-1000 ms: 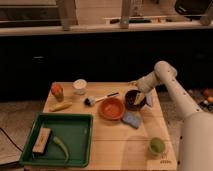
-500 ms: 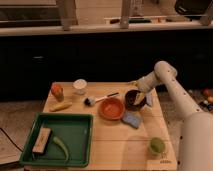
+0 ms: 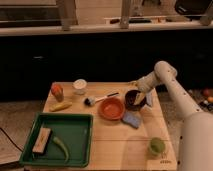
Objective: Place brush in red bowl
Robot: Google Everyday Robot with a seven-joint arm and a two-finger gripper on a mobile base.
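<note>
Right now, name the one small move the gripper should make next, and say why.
Probably swing the gripper left toward the brush handle. The gripper sits by the dark bowl at the table's right side, holding nothing I can see, while the brush lies on the table just left of the red bowl, not in it.

The red bowl is glossy orange-red. The brush has a white handle with a black end and a dark bristle head. At 3 o'clock from the red bowl, the small bowl is dark brown. The gripper, over that bowl, is white. The tray is green; the sponge is blue.
</note>
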